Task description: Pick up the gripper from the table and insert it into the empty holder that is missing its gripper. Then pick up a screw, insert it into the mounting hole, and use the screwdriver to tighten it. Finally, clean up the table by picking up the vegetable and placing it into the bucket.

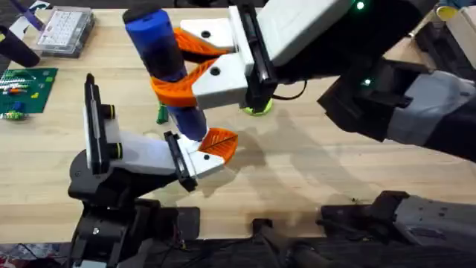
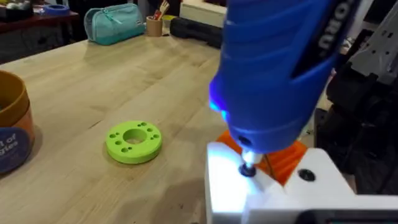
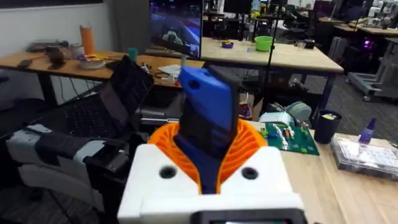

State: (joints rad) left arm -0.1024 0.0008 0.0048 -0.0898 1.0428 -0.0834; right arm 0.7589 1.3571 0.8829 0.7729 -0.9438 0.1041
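The right gripper (image 1: 195, 63) pinches the screwdriver (image 1: 165, 63) between its orange pads, tip down against the left gripper (image 1: 212, 149), whose finger state I cannot tell.

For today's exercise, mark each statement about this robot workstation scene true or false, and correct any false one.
1. The right gripper holds the screwdriver between its orange pads. True.
2. The screwdriver lies flat on the table. False: it is held upright, tip down, against the white part at the left gripper.
3. A lime-green ring with holes rests on the table. True.
4. The vegetable already sits in the bucket. False: a small green piece still shows on the table beside the screwdriver.
5. A green circuit board lies near the table's far left edge. True.
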